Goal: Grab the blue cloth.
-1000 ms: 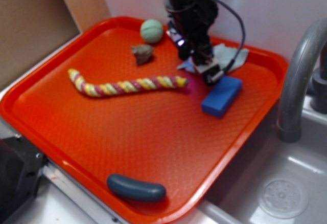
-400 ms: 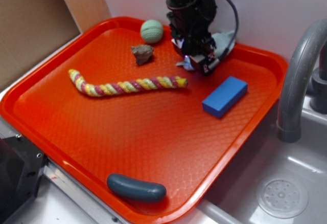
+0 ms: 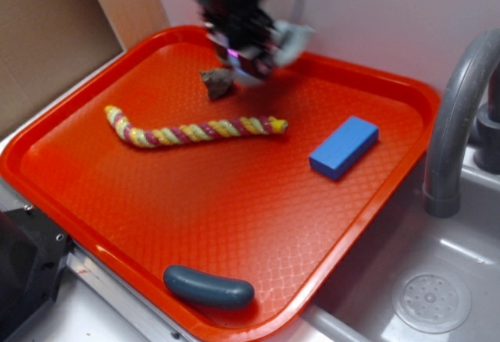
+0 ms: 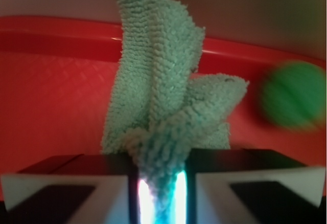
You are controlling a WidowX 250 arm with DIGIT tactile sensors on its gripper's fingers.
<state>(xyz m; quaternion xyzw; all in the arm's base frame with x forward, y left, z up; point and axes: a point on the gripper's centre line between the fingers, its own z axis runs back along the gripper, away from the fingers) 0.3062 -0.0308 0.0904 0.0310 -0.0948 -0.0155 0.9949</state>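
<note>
Pale grey-blue woven fabric, the blue cloth (image 4: pixel 163 101), sits pinched between our gripper's (image 4: pixel 159 183) closed jaws, lifted above the orange tray's (image 3: pixel 234 201) far edge, near the green ball (image 4: pixel 292 95).

An orange tray (image 3: pixel 156 201) sat on the worktop (image 3: pixel 94 311) beside a sink (image 3: pixel 437 279). On the tray lay a striped rope (image 3: pixel 195 131) across the middle, a blue block (image 3: pixel 344 147) right of its end, a brown lump (image 3: pixel 217 83) near the back, and a dark oblong piece (image 3: pixel 208 287) at the front rim.
</note>
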